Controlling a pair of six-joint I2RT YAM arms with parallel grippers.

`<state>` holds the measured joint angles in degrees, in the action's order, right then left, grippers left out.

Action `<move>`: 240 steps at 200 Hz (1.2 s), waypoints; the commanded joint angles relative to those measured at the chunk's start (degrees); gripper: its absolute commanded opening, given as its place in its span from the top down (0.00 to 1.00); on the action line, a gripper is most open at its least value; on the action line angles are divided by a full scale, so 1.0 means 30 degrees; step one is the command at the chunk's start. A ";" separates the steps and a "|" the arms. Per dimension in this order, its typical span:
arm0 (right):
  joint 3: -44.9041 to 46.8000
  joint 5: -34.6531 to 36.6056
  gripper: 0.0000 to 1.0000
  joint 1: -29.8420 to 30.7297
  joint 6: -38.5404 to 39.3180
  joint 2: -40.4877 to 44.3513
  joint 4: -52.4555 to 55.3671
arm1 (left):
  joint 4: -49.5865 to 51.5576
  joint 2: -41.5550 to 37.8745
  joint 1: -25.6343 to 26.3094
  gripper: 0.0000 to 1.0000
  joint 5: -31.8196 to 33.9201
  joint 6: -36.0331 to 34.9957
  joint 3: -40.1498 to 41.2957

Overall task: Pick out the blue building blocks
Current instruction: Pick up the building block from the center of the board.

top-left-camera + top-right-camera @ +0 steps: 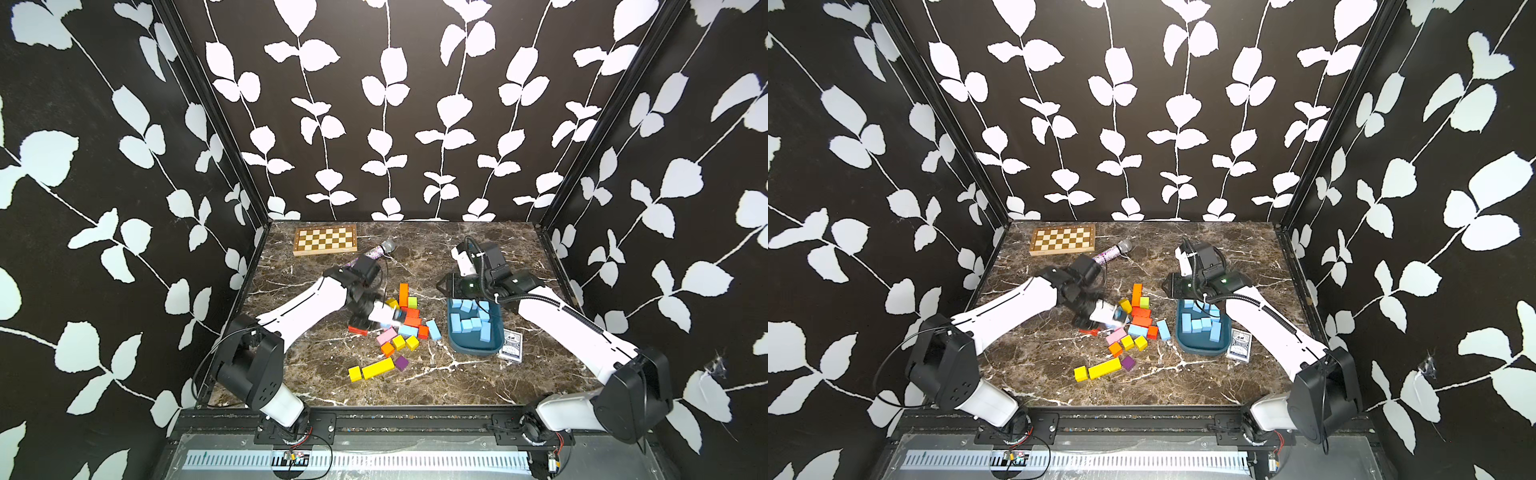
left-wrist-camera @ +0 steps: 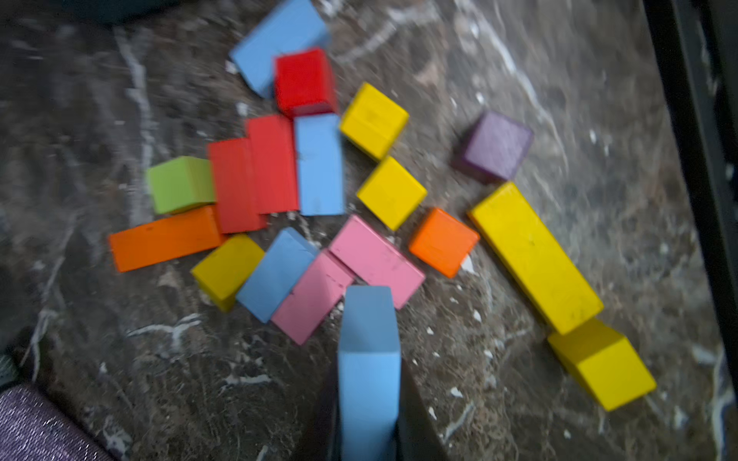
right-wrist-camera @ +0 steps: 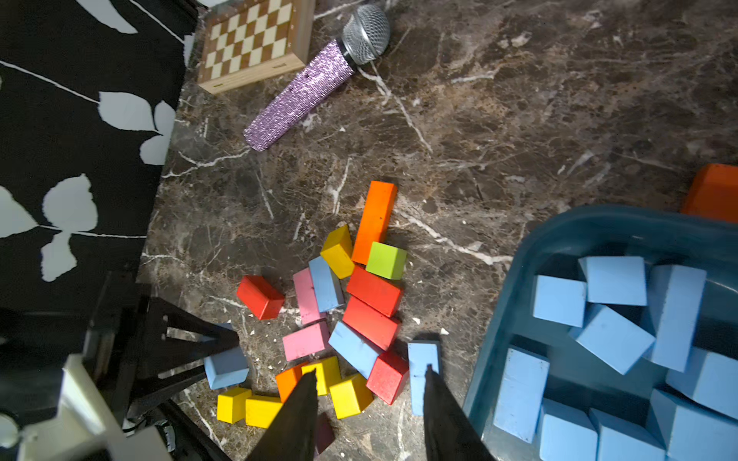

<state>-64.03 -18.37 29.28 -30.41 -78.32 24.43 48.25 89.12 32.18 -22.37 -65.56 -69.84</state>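
- A blue bar (image 2: 369, 379) is pinched end-on between the closed fingers of the left gripper (image 3: 221, 355) and is held over the near-left side of a mixed pile of blocks on the marble table (image 1: 415, 386).
- In the left wrist view the scene is blurred, but the held bar is seen overlapping a pink block (image 2: 375, 259) below it.
- Most of the blue building blocks (image 1: 456, 322) are heaped, some flat and some tilted, in a dark teal tray (image 1: 473, 354) at the right of the pile.
- Three more light blue blocks are seen lying among the other colours. One (image 3: 325, 283) is wedged between a pink block and a yellow one. A second (image 3: 353, 347) is pressed against two red bars. A third (image 3: 423, 375) lies just beside the tray wall, apart from it.
- The right gripper (image 3: 371, 369) is shown with its fingers spread and nothing between them. In both top views it hangs over the far end of the tray.
- An orange bar (image 1: 403, 294), a long yellow bar (image 1: 378, 368) and a purple cube (image 1: 401, 363) are scattered around the pile.
- A chessboard (image 1: 325, 240) and a glittery microphone (image 1: 376, 251) are set by the back wall.
- A deck of cards (image 1: 511, 345) rests against the tray's near right corner.
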 commanded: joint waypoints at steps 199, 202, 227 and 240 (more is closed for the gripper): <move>0.1312 -1.0410 0.58 0.0288 -0.7126 -0.1794 -1.5431 | -2.6249 -0.0074 -0.2466 1.00 -1.5542 3.3843 0.4854; 0.1313 -1.0515 0.58 0.0268 -0.7210 -0.1784 -1.5549 | -2.6300 -0.0061 -0.2477 1.00 -1.5541 3.3884 0.4854; 0.1227 -1.1056 0.61 0.0305 -0.7585 -0.1970 -1.6271 | -2.7596 0.0025 -0.2481 1.00 -1.5618 3.4685 0.5051; 0.1189 -1.1203 0.64 0.0290 -0.7818 -0.2038 -1.6735 | -2.7885 0.0058 -0.2460 1.00 -1.5733 3.4823 0.5087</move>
<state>-58.43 -49.10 29.76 -51.53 -83.85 -19.09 -29.41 89.27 24.71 -68.12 35.94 -55.55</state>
